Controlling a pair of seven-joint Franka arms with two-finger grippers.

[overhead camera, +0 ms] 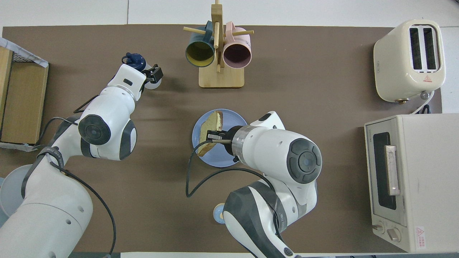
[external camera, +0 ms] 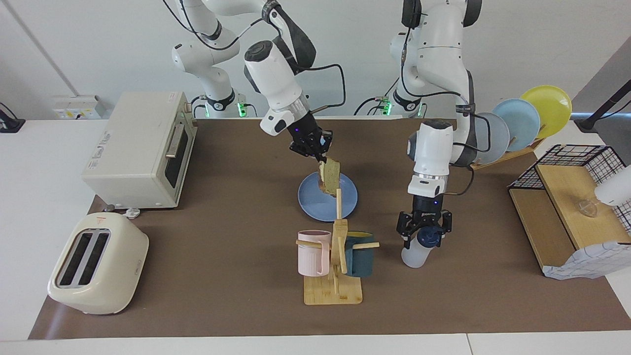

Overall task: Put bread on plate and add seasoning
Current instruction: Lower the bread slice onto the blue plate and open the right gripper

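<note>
Facing view: the right gripper (external camera: pixel 323 159) has its jaws clamped on the top edge of the bread (external camera: pixel 330 175), which hangs tilted over the blue plate (external camera: pixel 318 202), its lower edge in the air above it. The left gripper (external camera: pixel 424 235), jaws spread wide, straddles the neck of the seasoning bottle (external camera: pixel 417 252) standing on the counter (external camera: pixel 222 256) beside the mug rack (external camera: pixel 335 268).

Overhead view: the bread (overhead camera: pixel 209 132) slants across the plate (overhead camera: pixel 229 159); the seasoning bottle (overhead camera: pixel 138 61) sits at the left gripper (overhead camera: pixel 150 75).

Toaster (external camera: pixel 97 268), toaster oven (external camera: pixel 140 149), mug tree (external camera: pixel 337 256) with pink, teal mugs, racked plates (external camera: pixel 525 123).
</note>
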